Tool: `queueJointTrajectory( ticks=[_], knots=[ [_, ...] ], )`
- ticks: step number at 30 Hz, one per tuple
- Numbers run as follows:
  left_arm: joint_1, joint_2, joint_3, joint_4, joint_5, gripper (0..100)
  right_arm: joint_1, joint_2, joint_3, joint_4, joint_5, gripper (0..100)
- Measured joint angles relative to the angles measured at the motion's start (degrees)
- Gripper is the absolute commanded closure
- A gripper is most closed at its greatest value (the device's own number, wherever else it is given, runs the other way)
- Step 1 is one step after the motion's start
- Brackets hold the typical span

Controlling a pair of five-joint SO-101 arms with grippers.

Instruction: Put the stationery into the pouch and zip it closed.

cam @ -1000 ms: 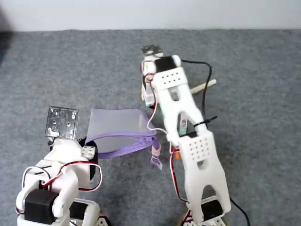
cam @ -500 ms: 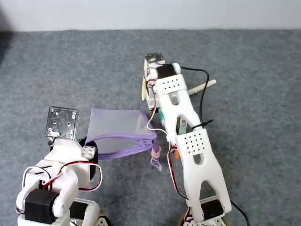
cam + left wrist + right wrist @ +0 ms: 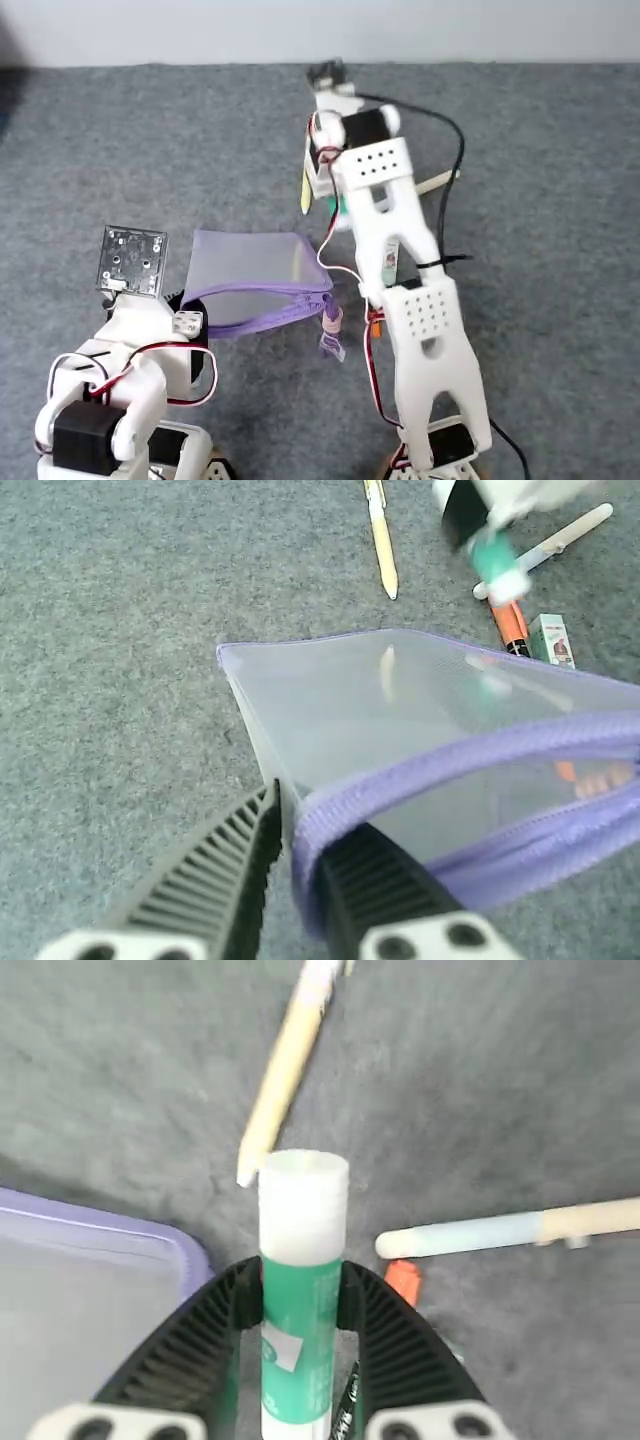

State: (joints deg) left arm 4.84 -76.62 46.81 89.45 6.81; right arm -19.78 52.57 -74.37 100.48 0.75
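Grey felt tabletop (image 3: 150,140). Right gripper (image 3: 300,1272) is clamped on the glue stick (image 3: 303,1205), its long axis in line with the jaws, cap outward, just beyond the pouch's (image 3: 400,700) closed far corner. Left gripper (image 3: 300,820) pinches the pouch's zipper rim (mouth gapes on the side opposite the stick).

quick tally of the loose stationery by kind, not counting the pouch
glue stick: 1, in the right end effector
pens: 2, a yellow pen and a blue-and-cream pen
orange marker: 1
small green box: 1
total: 5
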Motion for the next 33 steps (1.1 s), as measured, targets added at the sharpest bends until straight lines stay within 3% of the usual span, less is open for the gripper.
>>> queueJointTrajectory(
  ticks=[11,17,24,33],
  knots=[
    [0.0,0.0,0.0,-1.2,0.0,98,-5.4,-38.9,33.4,0.1,0.5,99.1],
    [0.0,3.7,-3.3,-3.0,0.0,98,-9.5,-57.1,42.7,0.1,0.3,99.1],
    [0.0,15.5,-12.0,-3.0,5.2,98,-14.6,-67.3,44.3,0.1,-8.9,99.1],
    [0.0,22.8,-15.9,-3.0,7.9,98,-22.9,-69.8,44.3,-9.8,-11.2,99.1]
  ],
)
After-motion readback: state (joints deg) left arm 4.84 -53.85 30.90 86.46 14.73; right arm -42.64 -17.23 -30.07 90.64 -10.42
